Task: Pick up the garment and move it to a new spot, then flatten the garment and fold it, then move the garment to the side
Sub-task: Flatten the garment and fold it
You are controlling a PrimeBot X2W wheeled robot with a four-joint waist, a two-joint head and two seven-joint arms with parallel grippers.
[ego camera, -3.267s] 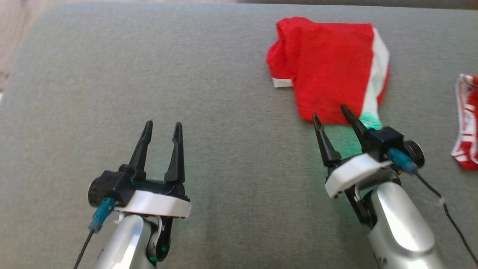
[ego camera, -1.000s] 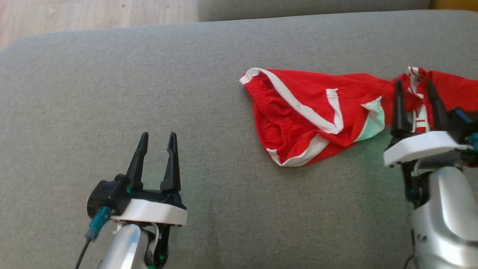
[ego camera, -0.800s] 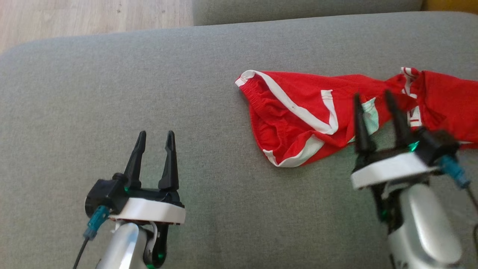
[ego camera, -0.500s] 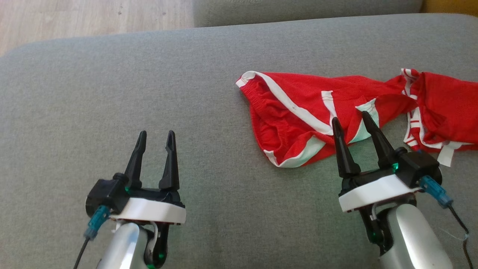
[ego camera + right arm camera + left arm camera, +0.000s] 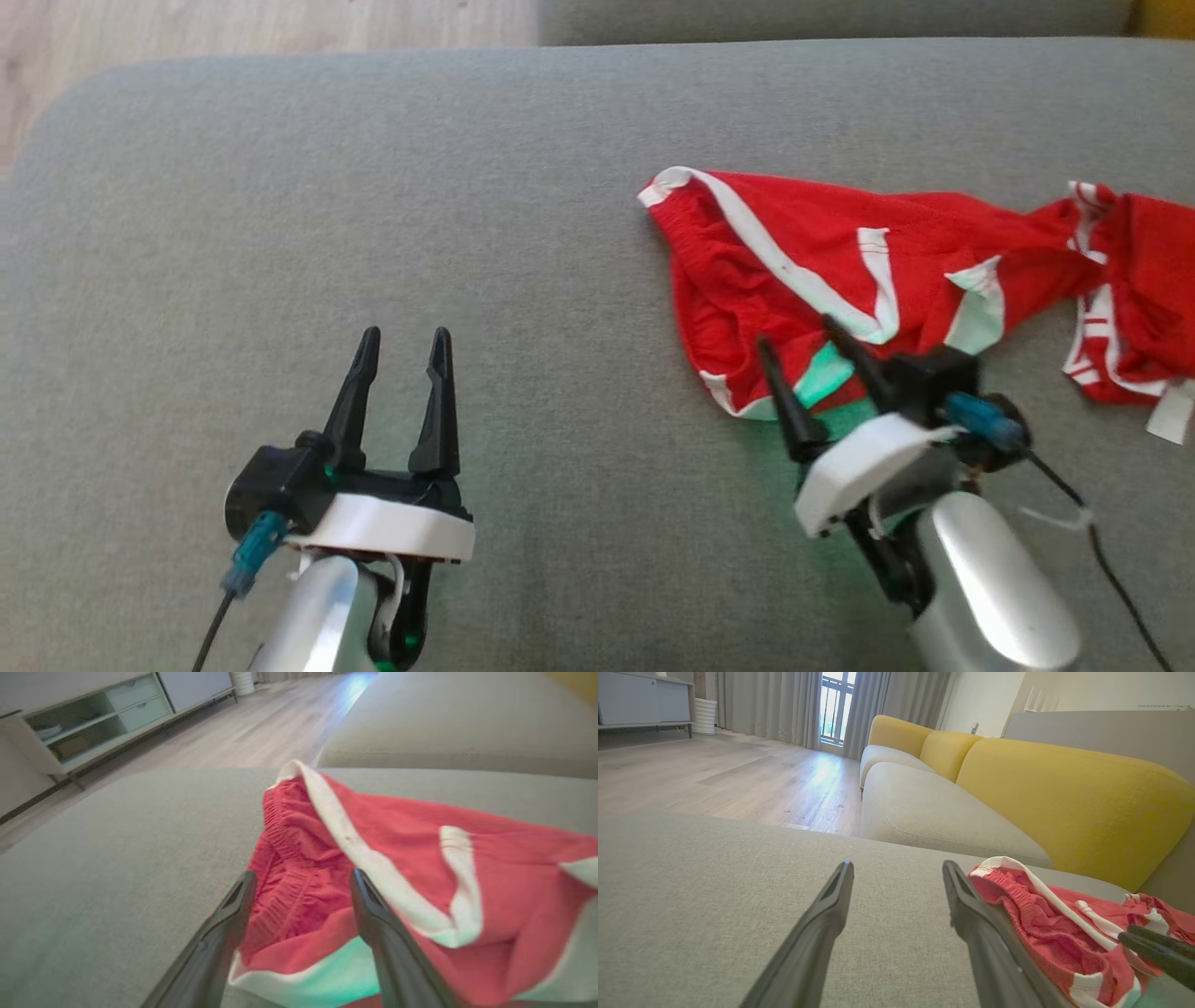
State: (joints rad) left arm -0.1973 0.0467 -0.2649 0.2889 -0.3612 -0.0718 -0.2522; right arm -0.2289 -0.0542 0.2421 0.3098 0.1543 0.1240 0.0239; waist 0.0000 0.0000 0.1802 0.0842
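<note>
Grey sofa cushion [image 5: 373, 168] bears the red garment [image 5: 794, 243], crumpled right of centre (flattening, folding and the move aside all look undone). Right gripper [image 5: 796, 333], wide and empty, noses its near hem; left gripper [image 5: 406, 332] hovers wide, well apart.

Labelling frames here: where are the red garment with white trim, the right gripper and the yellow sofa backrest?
red garment with white trim [image 5: 812, 229], head view, red upper panel
right gripper [image 5: 796, 333], head view, between its fingertips
yellow sofa backrest [image 5: 1064, 793], left wrist view, front face
</note>
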